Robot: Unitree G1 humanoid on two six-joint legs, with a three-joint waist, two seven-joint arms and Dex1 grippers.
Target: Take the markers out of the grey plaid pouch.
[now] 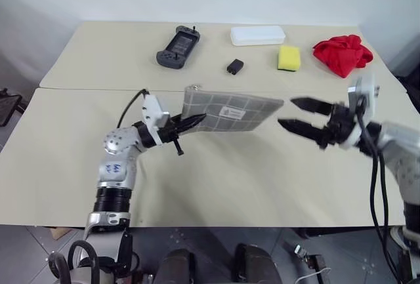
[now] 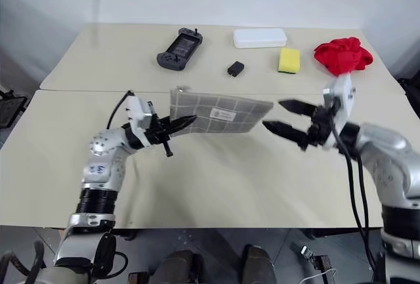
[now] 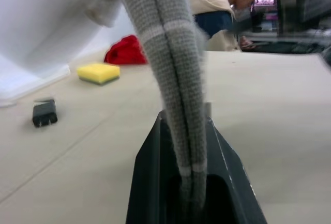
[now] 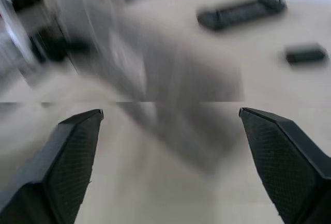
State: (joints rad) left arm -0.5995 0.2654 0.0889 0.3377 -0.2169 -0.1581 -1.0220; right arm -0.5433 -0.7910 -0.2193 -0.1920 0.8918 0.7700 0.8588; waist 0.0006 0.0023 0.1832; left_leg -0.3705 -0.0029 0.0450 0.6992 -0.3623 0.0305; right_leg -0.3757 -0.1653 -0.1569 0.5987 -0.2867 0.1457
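The grey plaid pouch [image 1: 231,109] hangs tilted on edge above the table, its white label facing my head. My left gripper [image 1: 193,121] is shut on the pouch's left end; in the left wrist view the fabric edge [image 3: 178,84] sits pinched between the black fingers [image 3: 147,172]. To the right of the pouch's far end, apart from it, my right gripper [image 1: 294,115] stands open with nothing between its fingers. The right wrist view shows the pouch [image 4: 170,79] blurred ahead of the spread fingertips [image 4: 85,125]. The markers are hidden.
At the back of the table lie a dark grey game controller [image 1: 178,46], a white case [image 1: 257,35], a small black block [image 1: 234,67], a yellow sponge [image 1: 289,58] and a red cloth [image 1: 342,54]. A person [image 3: 227,12] sits beyond the table in the left wrist view.
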